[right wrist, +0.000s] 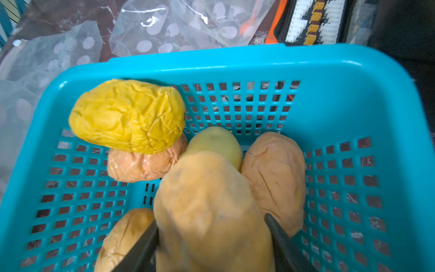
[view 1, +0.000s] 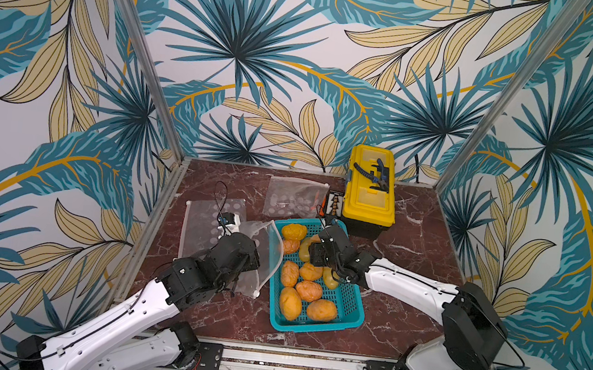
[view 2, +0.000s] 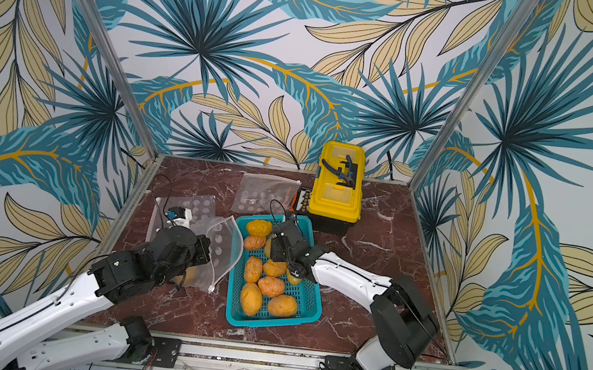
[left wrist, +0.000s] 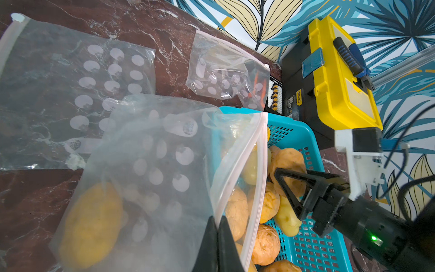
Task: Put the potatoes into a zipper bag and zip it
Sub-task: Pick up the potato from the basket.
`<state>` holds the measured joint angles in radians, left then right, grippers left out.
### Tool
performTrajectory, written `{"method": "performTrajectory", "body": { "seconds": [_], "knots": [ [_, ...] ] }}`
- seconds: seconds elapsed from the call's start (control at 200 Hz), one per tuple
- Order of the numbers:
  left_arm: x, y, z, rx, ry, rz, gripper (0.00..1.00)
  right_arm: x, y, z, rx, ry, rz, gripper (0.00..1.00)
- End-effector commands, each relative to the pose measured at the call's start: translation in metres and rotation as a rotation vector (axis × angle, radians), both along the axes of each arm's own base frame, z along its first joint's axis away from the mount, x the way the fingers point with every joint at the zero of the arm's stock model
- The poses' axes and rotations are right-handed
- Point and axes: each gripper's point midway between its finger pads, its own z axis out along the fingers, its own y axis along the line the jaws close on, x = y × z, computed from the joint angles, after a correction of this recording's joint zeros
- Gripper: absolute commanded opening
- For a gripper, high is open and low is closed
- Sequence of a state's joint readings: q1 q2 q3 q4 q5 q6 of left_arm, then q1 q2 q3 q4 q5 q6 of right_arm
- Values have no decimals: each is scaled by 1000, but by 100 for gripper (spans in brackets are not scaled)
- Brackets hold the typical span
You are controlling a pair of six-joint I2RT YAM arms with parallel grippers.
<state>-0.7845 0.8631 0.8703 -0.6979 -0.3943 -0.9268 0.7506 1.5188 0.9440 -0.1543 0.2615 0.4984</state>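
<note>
Potatoes (view 1: 307,291), oval with yellow-orange to tan skin, lie mostly in the turquoise perforated plastic basket (view 1: 313,328), roughly ten of them loose across its floor. One more sits inside the clear dotted zipper bag (left wrist: 153,164) at the basket's left side. The bag's open mouth arches over the basket's left rim.

The left gripper (left wrist: 217,235) is pinched tight on the zipper edge of that bag and holds the mouth up. The right gripper (right wrist: 210,221) reaches into the far half of the basket, and its two black fingers press against both sides of a tan potato (right wrist: 207,200). This potato is crowded: a pale yellow-green one and a pinkish one touch it on the far side, and a wrinkled bright yellow potato (right wrist: 128,115) rests on another near the basket's far left corner.

Left of the basket, under the held bag, a second clear dotted bag (view 1: 203,221) lies flat on the dark red marble table (view 1: 406,312). Beyond the basket's far rim lies a third, crumpled bag (view 1: 293,197). Beside that bag are a black connector card (view 1: 334,203) and a yellow plastic toolbox (view 1: 370,190), which stands just off the basket's far right corner.
</note>
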Motion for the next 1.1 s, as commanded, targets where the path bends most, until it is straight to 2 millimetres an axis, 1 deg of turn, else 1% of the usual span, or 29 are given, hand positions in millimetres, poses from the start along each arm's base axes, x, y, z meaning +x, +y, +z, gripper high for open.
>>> {"method": "performTrajectory", "body": {
  "seconds": [0.0,0.105,0.305,0.426,0.531,0.656,0.731,0.776,0.891,0.931,0.981,1.027,1.042,1.092],
  "knots": [
    [2,-4,13,-19,-27,-24,0,-9,-12,17,32,-31,-16,52],
    [2,-8,13,-16,-20,-40,0,-20,-20,28,63,-50,-13,49],
    [4,-14,11,-9,-6,-57,0,-42,-28,49,147,-78,21,44],
    [6,-17,10,-6,-1,-66,0,-53,-28,59,203,-98,55,41],
    [7,-20,10,-5,3,-76,0,-58,-30,62,223,-99,63,39],
    [9,-25,8,-3,8,-91,0,-62,-26,69,257,-101,85,36],
    [9,-30,8,-3,12,-110,0,-66,-17,77,301,-102,124,36],
    [10,-31,8,-3,15,-116,0,-68,-10,85,340,-104,157,36],
    [11,-35,7,-1,19,-127,0,-74,16,110,439,-127,259,35],
    [12,-36,7,-2,19,-131,0,-75,26,116,457,-128,292,35],
    [12,-37,7,-2,21,-135,0,-75,39,119,458,-118,322,34],
    [12,-38,7,-2,22,-137,0,-69,46,121,454,-117,327,34],
    [12,-38,6,0,22,-136,0,-76,55,121,454,-111,356,34],
    [12,-38,7,0,20,-137,0,-74,69,122,453,-106,380,34]
  ]
}}
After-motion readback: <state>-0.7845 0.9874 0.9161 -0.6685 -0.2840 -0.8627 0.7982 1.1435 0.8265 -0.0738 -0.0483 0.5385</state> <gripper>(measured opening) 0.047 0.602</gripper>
